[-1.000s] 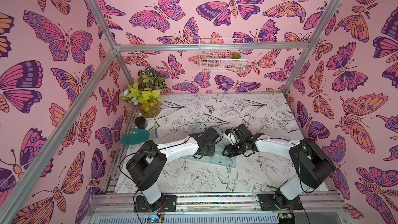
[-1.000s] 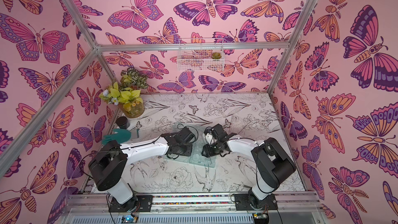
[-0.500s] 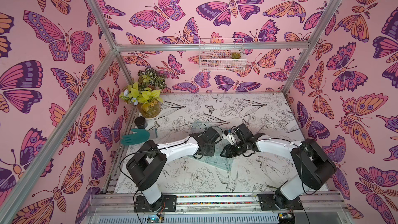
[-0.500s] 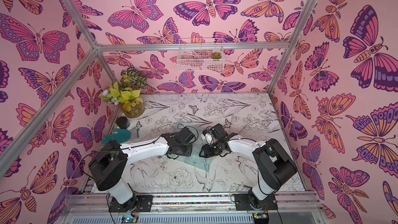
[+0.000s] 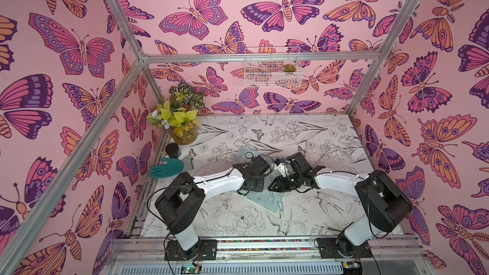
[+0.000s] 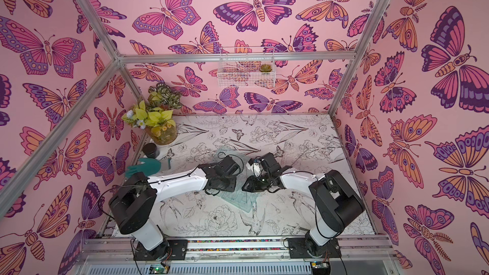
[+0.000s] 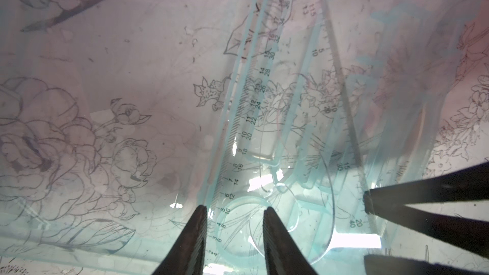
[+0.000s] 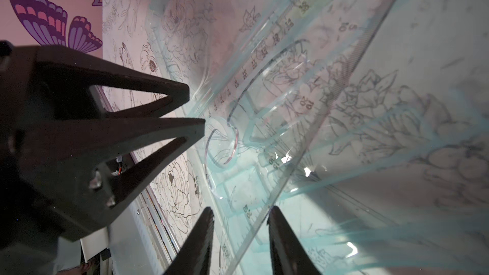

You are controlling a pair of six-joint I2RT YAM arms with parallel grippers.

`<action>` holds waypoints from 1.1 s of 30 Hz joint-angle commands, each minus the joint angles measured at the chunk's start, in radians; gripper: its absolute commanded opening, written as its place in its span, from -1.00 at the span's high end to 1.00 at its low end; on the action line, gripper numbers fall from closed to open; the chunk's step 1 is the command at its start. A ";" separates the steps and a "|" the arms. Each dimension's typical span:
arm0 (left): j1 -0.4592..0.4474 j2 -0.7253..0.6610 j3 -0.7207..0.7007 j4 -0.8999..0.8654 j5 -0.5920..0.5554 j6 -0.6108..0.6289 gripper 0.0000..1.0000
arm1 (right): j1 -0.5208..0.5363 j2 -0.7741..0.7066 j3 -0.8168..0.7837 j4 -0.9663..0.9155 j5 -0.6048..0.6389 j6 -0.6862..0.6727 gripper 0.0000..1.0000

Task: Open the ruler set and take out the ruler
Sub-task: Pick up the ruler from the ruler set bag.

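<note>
- The left gripper has its jaws partway apart, a clear gap between the two dark fingers.
- The numbered edge of the ruler runs right beside one fingertip, and a curved clear piece lies in the gap. I cannot tell whether the jaws are pinching anything.
- The right gripper also has its jaws partway apart, set either side of the graduated edge of a clear triangle. I cannot tell whether they are clamped on it or only straddling it.
- In both wrist views the two sets of jaws are near each other, pointing at the same end of the case.
- The ruler set lies in the middle of the bench, between the two arms. In both top views its near corner sticks out below the wrists.
- It is pale aqua and see-through, so the bench's flower drawings show through it. Aqua ridges outline the moulded slots, and glare marks the plastic.
- A pale translucent sheet shows beyond the left wrist; I cannot tell whether it is a lifted half.
- A teal glove lies well apart at the bench's left edge.
</note>
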 commanded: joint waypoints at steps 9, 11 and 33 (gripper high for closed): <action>-0.003 0.008 -0.006 0.007 -0.003 0.015 0.23 | 0.008 0.025 -0.058 0.222 -0.079 0.150 0.26; -0.003 0.006 -0.005 0.006 -0.004 0.021 0.22 | 0.010 0.034 -0.069 0.264 -0.085 0.181 0.24; 0.007 -0.060 -0.035 -0.016 -0.072 0.022 0.22 | 0.097 0.122 -0.149 0.617 0.018 0.438 0.23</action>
